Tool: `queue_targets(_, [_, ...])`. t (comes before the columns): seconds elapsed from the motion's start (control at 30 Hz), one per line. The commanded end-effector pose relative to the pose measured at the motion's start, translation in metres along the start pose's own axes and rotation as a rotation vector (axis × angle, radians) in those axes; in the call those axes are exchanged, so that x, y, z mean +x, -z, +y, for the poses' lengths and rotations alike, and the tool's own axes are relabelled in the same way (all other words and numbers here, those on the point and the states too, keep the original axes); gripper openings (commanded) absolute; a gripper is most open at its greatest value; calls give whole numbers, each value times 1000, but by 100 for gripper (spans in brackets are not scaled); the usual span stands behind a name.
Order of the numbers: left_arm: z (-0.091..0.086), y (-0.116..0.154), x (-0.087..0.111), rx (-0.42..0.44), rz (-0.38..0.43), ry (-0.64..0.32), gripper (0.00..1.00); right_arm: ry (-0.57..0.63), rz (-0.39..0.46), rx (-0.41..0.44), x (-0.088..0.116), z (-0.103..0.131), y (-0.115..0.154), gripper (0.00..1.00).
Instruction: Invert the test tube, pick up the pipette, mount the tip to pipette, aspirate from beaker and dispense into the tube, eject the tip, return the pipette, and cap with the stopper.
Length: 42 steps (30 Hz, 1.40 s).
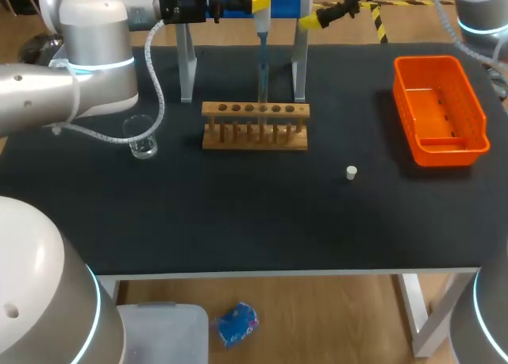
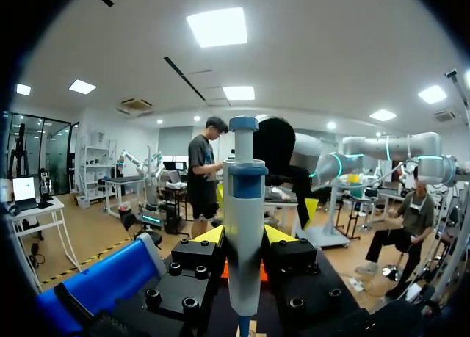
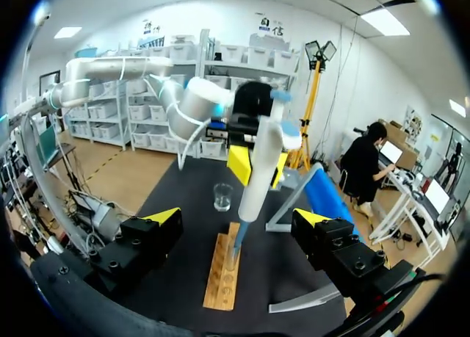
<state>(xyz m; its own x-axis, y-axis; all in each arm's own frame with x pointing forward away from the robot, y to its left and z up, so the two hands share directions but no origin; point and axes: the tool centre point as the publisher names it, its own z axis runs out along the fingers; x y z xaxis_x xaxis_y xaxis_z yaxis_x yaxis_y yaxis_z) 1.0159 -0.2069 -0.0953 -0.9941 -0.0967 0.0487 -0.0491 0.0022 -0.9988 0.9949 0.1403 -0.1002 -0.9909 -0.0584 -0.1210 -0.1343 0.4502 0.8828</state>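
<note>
One pipette (image 2: 244, 227) (upright) in left end effector (image 2: 244, 238)

Silver-grey rounded arms (image 1: 95, 63) bore glowing cyan rings (image 1: 101, 64); what looked like a pale hose (image 1: 156, 86) hung from the left one. Black, screw-studded fingers (image 3: 147, 241) had yellow tips (image 3: 167, 215).

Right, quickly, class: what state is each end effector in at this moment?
Left end effector: closed on the pipette.
Right end effector: open, holding nothing.
</note>
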Motion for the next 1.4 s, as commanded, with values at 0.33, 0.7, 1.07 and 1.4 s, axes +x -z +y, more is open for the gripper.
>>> queue_targets(0.33, [0,-1,0,2,-4,-1,0,112,-33,-39,4,60,29,0])
queue_targets(0.7, [0,-1,0,2,-4,-1,0,133,-7,-136,-6,103,34,0])
queue_targets(1.07, [0,-1,0,2,-4,-1,0,56,56,-269,-21,125,15,0])
queue_targets(1.4, [0,-1,0,2,-4,-1,0,-5,105,-340,-29,131,-2,0])
